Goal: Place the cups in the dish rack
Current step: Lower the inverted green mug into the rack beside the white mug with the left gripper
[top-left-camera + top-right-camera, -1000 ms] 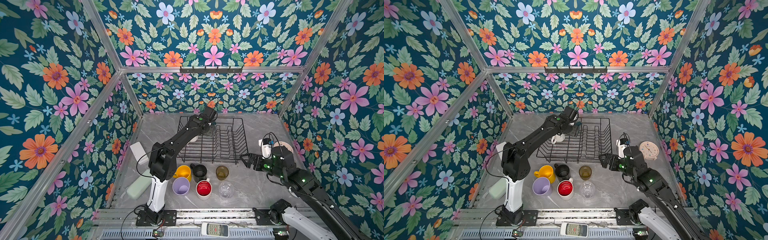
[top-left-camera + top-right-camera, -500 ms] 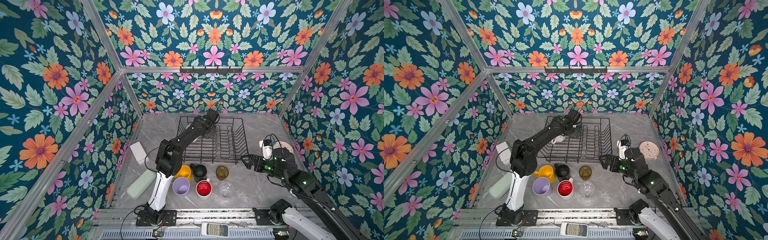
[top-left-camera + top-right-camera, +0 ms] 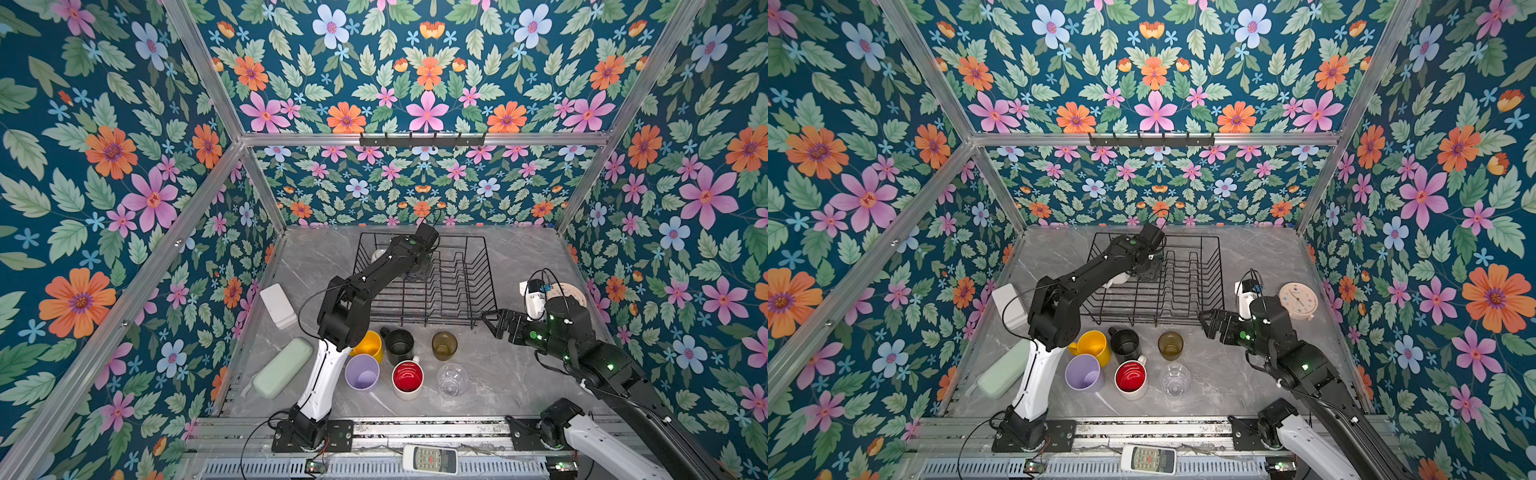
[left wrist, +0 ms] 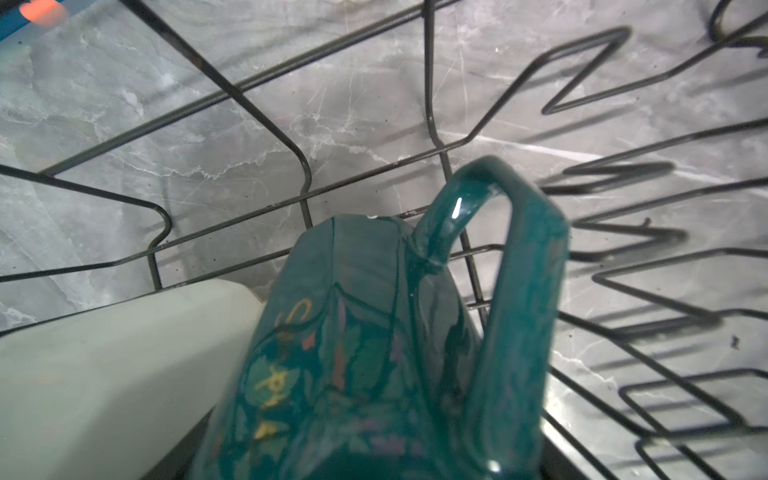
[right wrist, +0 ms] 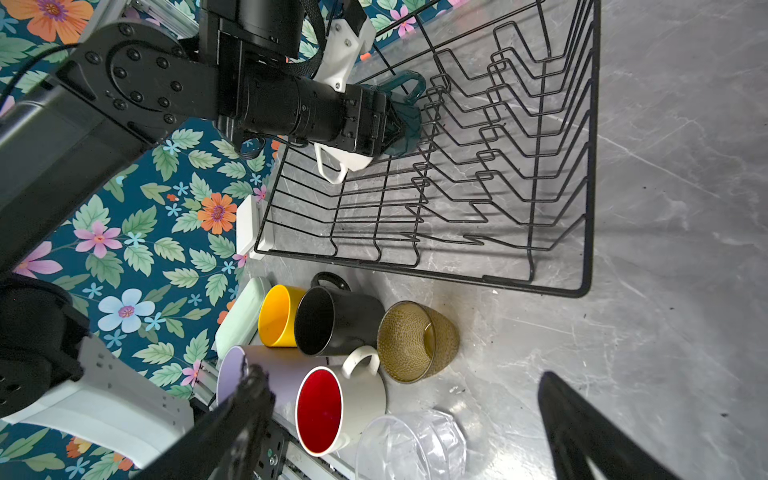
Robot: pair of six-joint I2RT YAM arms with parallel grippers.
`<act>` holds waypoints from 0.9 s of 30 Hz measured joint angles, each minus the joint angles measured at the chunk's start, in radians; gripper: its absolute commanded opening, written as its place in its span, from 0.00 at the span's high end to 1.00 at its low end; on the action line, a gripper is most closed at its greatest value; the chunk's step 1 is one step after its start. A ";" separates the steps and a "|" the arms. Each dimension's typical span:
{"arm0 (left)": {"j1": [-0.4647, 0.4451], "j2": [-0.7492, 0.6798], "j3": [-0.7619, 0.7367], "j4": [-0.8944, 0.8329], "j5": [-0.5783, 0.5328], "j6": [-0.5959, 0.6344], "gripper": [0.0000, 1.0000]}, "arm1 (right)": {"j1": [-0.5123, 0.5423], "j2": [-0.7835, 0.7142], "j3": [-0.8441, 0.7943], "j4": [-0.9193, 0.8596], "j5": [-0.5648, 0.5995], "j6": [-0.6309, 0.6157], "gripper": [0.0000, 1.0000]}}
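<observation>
Left gripper (image 5: pixel 395 124) is deep in the dish rack (image 3: pixel 478 291), jaws spread wide and clamped around the green mug (image 4: pixel 374 332), which presses against the white mug (image 5: pixel 345 160) lying on its side in the rack's far left corner. Right gripper (image 3: pixel 488 322) hovers wide open and empty at the rack's near right corner. Upright on the table (image 3: pixel 519 374) out front are the yellow mug (image 3: pixel 370 345), black mug (image 3: pixel 400 345), amber tumbler (image 3: pixel 444 345), lilac tumbler (image 3: pixel 362 372), red-lined white mug (image 3: pixel 408 378) and clear glass (image 3: pixel 453 379).

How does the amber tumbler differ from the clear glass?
The amber tumbler is tinted olive-brown with a pebbled wall; the clear glass is colourless and faceted. The amber tumbler stands nearer the dish rack than the clear glass. Both stand upright, handleless, outside it.
</observation>
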 measured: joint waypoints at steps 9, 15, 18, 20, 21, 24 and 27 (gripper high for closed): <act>0.000 0.006 0.003 0.000 -0.003 -0.003 0.32 | 0.000 0.003 0.000 0.000 -0.001 0.000 0.01; 0.000 0.005 0.001 0.001 -0.005 -0.003 0.20 | 0.000 0.012 0.000 0.002 -0.004 0.000 0.01; 0.000 0.003 -0.001 0.002 -0.005 -0.003 0.18 | 0.000 0.015 0.000 0.003 -0.006 0.000 0.01; 0.000 0.001 -0.003 0.003 -0.004 -0.003 0.17 | 0.000 0.015 0.000 0.004 -0.008 0.000 0.01; 0.000 0.001 -0.003 0.002 -0.004 -0.003 0.17 | 0.000 0.016 0.000 0.004 -0.010 0.000 0.01; 0.000 -0.001 -0.004 0.002 -0.003 -0.003 0.16 | 0.000 0.017 0.000 0.004 -0.011 0.000 0.01; 0.000 -0.002 -0.006 0.001 -0.003 -0.003 0.15 | 0.000 0.017 0.000 0.004 -0.014 0.000 0.01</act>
